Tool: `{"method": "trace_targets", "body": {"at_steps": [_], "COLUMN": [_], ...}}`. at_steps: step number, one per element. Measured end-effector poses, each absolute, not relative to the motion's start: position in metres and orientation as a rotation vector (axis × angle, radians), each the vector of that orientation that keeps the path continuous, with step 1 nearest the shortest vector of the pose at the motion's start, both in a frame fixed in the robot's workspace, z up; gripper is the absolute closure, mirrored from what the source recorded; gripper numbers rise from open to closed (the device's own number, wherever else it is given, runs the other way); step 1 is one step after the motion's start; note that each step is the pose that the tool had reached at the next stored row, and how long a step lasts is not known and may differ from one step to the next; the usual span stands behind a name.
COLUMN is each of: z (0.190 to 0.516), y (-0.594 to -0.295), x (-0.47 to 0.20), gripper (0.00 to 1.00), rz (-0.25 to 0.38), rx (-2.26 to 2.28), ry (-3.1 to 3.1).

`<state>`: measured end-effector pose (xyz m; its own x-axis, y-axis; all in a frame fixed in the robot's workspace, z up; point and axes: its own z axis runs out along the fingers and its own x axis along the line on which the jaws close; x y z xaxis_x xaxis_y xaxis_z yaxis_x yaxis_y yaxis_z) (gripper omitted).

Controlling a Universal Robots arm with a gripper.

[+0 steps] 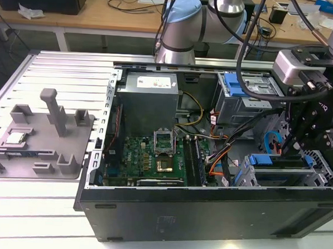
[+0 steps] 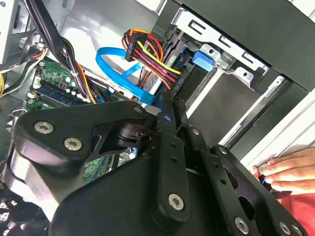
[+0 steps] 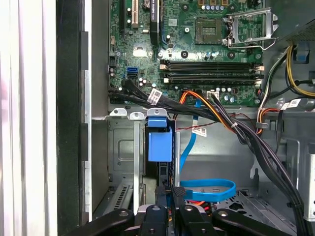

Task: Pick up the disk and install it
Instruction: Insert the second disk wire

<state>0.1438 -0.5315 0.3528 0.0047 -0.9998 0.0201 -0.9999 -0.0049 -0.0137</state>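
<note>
Now my pincer (image 3: 166, 196) low inside computer case (image 1: 206, 213), fingers together, pressing at rear edge of disk (image 3: 160, 145). Disk sits upright in drive bay (image 3: 125, 147), blue rail visible. Person's hand (image 2: 288, 169) rests on table top.

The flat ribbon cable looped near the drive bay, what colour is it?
Bright blue. The flat cable shows best in the first wrist view, looped just beyond the gripper.
</note>
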Motion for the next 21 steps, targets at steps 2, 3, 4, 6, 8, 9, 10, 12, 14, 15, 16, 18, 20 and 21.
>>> {"method": "trace_targets", "body": {"at_steps": [2,3,4,6,8,9,10,12,14,15,16,18,20,21], "z": [0.3524,0.3521,0.3518,0.3511,0.3506,0.3503,0.3502,0.3486,0.3479,0.3478,0.3476,0.3473,0.3462,0.3457], "y": [-0.5315,-0.5315,-0.5315,-0.5315,-0.5315,-0.5315,-0.5315,-0.5315,-0.5315,-0.5315,-0.5315,-0.5315,-0.5315,-0.5315], "x": [0.1438,0.1438,0.1438,0.1438,0.1438,0.1439,0.1438,0.1439,0.1441,0.1441,0.1441,0.1442,0.1442,0.1442], "gripper": [0.84,0.84,0.84,0.84,0.84,0.84,0.84,0.84,0.84,0.84,0.84,0.84,0.84,0.84], "rz": [0.038,0.038,0.038,0.038,0.038,0.038,0.038,0.038,0.038,0.038,0.038,0.038,0.037,0.038], "rx": [2.223,2.223,2.223,2.223,2.223,2.223,2.223,2.224,2.225,2.225,2.225,2.226,2.227,2.227], "ry": [-2.213,-2.213,-2.213,-2.213,-2.213,-2.213,-2.213,-2.212,-2.211,-2.211,-2.211,-2.210,-2.210,-2.209]}}
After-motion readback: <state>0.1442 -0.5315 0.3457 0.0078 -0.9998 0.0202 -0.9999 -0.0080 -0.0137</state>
